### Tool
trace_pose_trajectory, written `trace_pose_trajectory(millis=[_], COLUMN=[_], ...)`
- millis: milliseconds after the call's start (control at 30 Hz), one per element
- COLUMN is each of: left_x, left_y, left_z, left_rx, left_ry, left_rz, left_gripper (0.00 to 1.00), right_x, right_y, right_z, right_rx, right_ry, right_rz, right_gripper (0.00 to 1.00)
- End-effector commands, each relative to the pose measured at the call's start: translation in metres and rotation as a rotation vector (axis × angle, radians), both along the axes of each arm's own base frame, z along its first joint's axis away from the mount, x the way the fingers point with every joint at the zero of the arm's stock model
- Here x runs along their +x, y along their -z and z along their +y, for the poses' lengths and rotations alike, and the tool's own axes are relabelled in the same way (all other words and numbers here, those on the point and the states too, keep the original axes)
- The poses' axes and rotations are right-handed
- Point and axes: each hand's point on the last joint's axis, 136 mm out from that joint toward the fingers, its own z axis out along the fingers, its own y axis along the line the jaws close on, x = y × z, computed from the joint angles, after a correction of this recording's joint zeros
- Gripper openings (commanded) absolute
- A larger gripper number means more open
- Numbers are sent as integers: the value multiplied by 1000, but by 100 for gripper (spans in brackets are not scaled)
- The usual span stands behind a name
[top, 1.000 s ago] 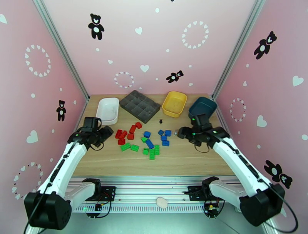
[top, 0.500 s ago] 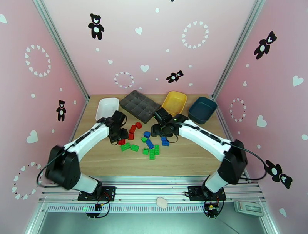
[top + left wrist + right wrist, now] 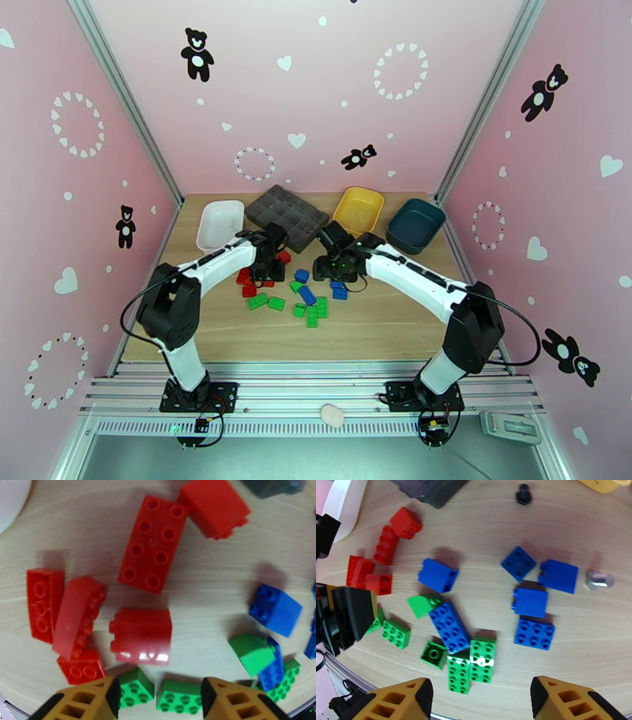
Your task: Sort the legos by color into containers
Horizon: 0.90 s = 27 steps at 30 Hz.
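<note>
My desk [image 3: 379,324] is pale wood, boxed in by pink walls [image 3: 332,95] printed with black bears and white hearts. Along its 12 o'clock edge stand a white bin [image 3: 220,224], a dark grey compartment tray [image 3: 286,215], a yellow bin [image 3: 358,211] and a dark teal bin [image 3: 416,223].

The legos lie loose on the wood mid-desk. The red bricks [image 3: 245,276] are at 9 o'clock of the pile, the blue bricks [image 3: 340,293] at 3 o'clock and the green bricks [image 3: 316,309] at 6 o'clock.

My left hand [image 3: 265,267] hangs over the red cluster. Through its wrist camera the red ones spread at 12 o'clock of my fingertips [image 3: 94,699], and two green ones sit below the gap. Its fingers stand apart, gripping nothing.

My right hand [image 3: 333,267] hovers by the blue group, which lies at 12 to 1 o'clock of it. Its fingers are apart as well, and it is empty.
</note>
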Motion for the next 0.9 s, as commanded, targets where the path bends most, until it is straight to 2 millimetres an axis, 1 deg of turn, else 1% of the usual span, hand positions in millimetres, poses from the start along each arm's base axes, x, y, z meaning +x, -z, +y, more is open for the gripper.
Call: trace_pose_trajectory(millis=[0,67,200,367,700,867], left_x=[7,6,3,6,10,14], left_y=[-4,-2,10,19,20,23], left_z=[0,2,3,6,17,14], left_rx=[9,19,25,30,48,35], left_ry=[-8,-14,-15,-28,-42,-34], left_rz=[-9,-5,19,32,35,38], left_gripper=[62,63,64,64,67,67], right_x=[-9,-11,-12,-12,-13,-12], right_y=[-4,-3,0,-1,1,1], right_z=[-7,-8,-6,-3,-3,-2], right_rx=[10,15,26,34,35,34], right_ry=[17,22,27,23,23,24], right_rz=[4,7,18,22,31,33], right_gripper=[72,73,73,73,73,73])
